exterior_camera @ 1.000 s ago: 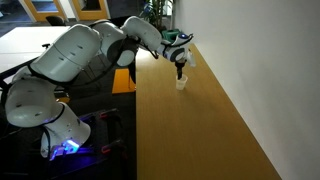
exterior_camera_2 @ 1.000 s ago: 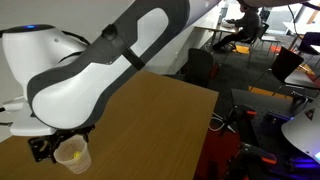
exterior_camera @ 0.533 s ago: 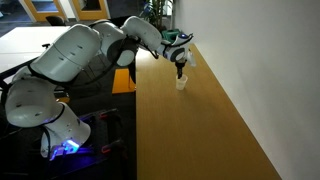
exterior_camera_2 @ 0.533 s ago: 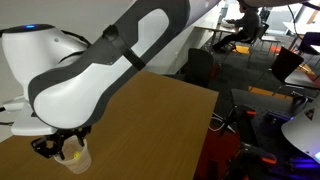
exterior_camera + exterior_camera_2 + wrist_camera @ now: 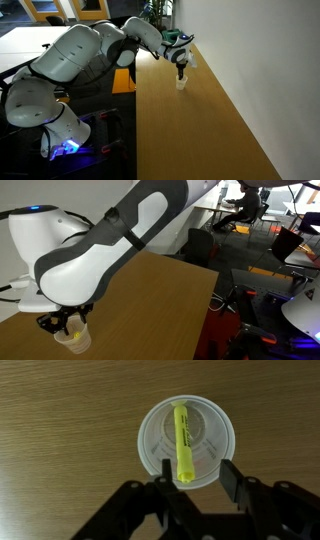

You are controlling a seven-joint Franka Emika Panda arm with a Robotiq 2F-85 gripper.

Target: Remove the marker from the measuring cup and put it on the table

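The gripper (image 5: pixel 196 488) hangs partly open over the cup (image 5: pixel 150 445), whose marker (image 5: pixel 182 440) looks light, stiff and slick, best pinched across its rim-side end.

1. A long worktop (image 5: pixel 190 130) (image 5: pixel 150 300) of light-brown wood, plain and smooth, is shown in both exterior views.
2. A small whitish translucent measuring cup (image 5: pixel 181 83) (image 5: pixel 73 337) is set upright directly on it, near a white wall (image 5: pixel 260 60).
3. In the wrist view, bare wood (image 5: pixel 60 420) is seen all around the cup (image 5: pixel 210 435).
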